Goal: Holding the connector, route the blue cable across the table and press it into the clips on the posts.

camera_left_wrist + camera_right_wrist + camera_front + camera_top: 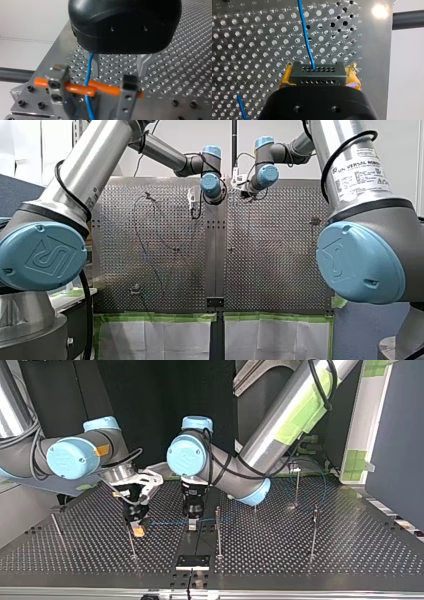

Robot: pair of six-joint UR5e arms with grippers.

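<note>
Right wrist view: my right gripper (319,76) pinches the connector (317,71) near the edge of the tabletop (372,62), probably to tow the blue cable (305,32), while my left gripper (119,73) sits spread wide, empty, out of this view.

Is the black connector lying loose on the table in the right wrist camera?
No, the black connector sits clamped between my right gripper's yellow pads, the blue cable running out of it.

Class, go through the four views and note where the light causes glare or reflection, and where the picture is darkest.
Right wrist view: a bright glare spot on the table past the connector. Front view: the table gleams in uneven patches. Top view: the backdrop is darkest, nearly black. Left wrist view: a soft sheen on the table, no hard spot.
</note>
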